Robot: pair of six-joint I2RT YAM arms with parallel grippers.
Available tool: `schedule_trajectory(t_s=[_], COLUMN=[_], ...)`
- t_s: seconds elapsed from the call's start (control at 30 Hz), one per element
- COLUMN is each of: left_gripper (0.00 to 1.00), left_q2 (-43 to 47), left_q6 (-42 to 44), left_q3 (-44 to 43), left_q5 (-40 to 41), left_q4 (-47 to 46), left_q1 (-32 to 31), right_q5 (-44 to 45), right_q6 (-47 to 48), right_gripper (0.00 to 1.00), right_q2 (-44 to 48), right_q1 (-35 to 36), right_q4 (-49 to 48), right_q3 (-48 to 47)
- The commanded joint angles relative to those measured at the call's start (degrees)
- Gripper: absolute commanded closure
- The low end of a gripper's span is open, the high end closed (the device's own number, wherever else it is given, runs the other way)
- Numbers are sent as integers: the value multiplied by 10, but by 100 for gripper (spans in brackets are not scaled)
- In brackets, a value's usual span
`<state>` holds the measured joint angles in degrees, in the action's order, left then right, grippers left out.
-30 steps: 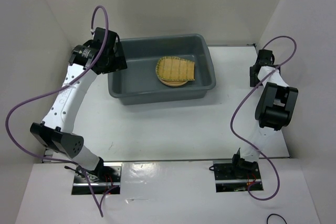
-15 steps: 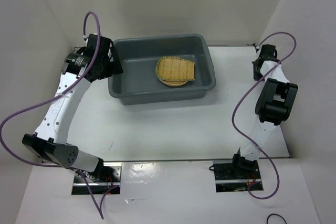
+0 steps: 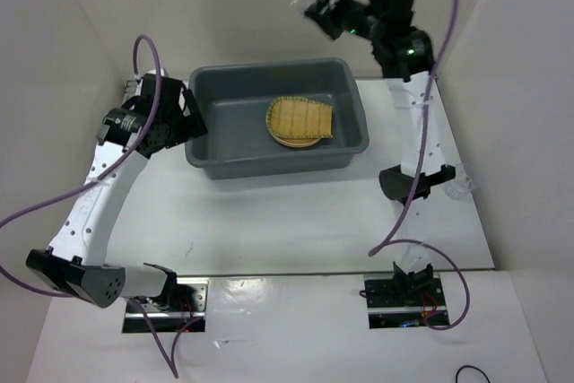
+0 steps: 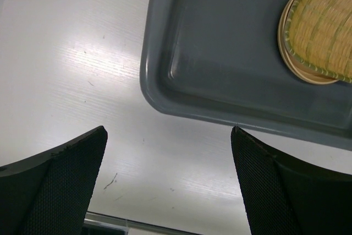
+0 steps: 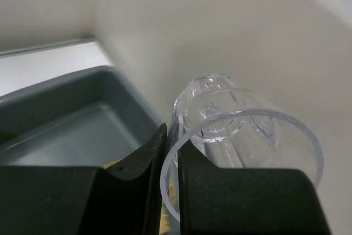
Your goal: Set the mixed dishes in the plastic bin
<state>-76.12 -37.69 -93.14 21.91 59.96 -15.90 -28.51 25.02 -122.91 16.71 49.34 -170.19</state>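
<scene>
A robot lab booth: white panels (image 3: 251, 6) enclose a white table (image 3: 269, 221).

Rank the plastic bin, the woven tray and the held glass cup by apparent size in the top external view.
1. plastic bin
2. woven tray
3. glass cup, smallest even though it sits up high, nearer the camera.

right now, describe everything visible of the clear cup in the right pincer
The clear cup looks like glass: round, empty, thin open rim toward the wrist camera, moulded base away. It lies tilted in the air, its wall pinched in the right pincer, by a corner of the grey bin. Nothing else touches it.
</scene>
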Motion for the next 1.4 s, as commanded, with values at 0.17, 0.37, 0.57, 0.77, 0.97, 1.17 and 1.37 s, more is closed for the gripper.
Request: schedule_trajectory(t_s=[0.17, 0.37, 0.57, 0.77, 0.97, 1.17, 1.37], left_gripper=[1, 1, 1, 1, 1, 1, 1], left_q2=[90, 139, 152, 147, 134, 103, 89], left_q6=[-55, -85, -97, -97, -85, -75, -69], left_q3=[50, 92, 112, 129, 146, 156, 135], left_q5=[-35, -47, -71, -85, -97, -114, -98], left_q4=[-6, 22, 33, 33, 15, -18, -24], left_q1=[3, 3, 3, 3, 3, 3, 3], right_q5=[66, 154, 207, 229, 239, 300, 417], right_q6=[17, 47, 57, 74, 103, 63, -41], right_gripper=[100, 100, 100, 100, 76, 1, 1], right_q2=[-211, -303, -384, -419, -419, -355, -212], right_q1=[200, 277, 285, 279, 279, 274, 198], right_q4=[99, 17, -4, -22, -21, -118, -83], right_q3=[-53, -61, -88, -95, -95, -95, -95])
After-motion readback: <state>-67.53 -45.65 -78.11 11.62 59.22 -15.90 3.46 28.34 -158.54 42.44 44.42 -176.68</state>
